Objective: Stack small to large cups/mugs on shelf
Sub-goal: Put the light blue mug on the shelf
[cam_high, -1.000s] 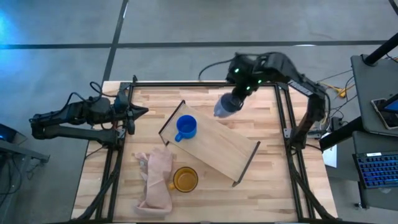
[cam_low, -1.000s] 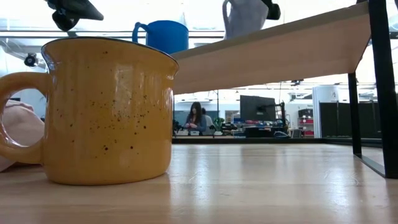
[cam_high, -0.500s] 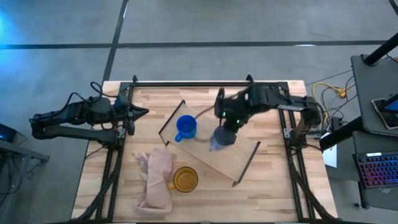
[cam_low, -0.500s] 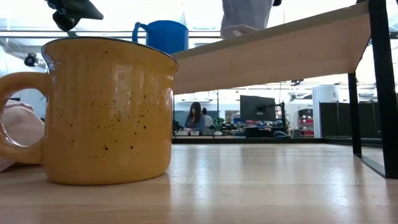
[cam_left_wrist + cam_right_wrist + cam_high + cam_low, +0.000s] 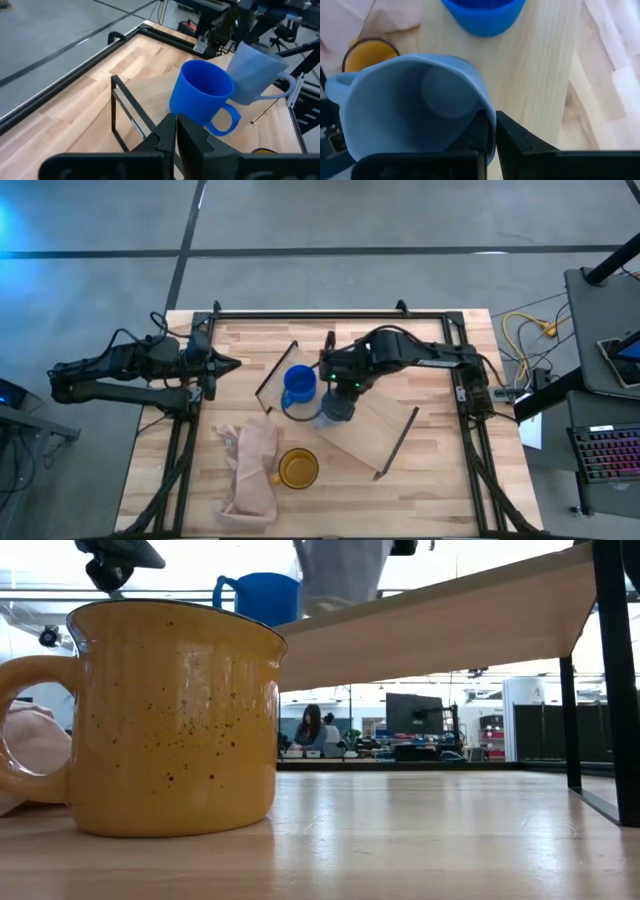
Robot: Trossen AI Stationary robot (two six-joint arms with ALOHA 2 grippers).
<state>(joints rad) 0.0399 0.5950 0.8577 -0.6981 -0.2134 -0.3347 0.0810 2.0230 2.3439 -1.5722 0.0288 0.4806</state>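
My right gripper is shut on the grey-blue mug, which is held tilted just over the light-wood shelf, close beside the bright blue mug that stands on the shelf's far-left end. The yellow-orange mug stands on the table in front of the shelf and fills the low view. My left gripper is shut and empty at the table's left side, pointing toward the shelf. Whether the grey-blue mug's base touches the board cannot be told. My right gripper holds the grey-blue mug by its rim, on the side opposite the handle. One finger is inside the mug and the other outside, with the wall pinched between them. The fingers come from above, and the mug hangs tilted below them.
A pale pink-beige cloth lies on the table left of the yellow-orange mug. The shelf stands slantwise on the slatted table, with thin black frames at both ends. Its right half is bare. A person sits far off in the room behind.
My right gripper has carried the grey-blue mug from over the shelf's far edge toward the table's near-left and downward. The mug now hangs beside the bright blue mug, low over the board.
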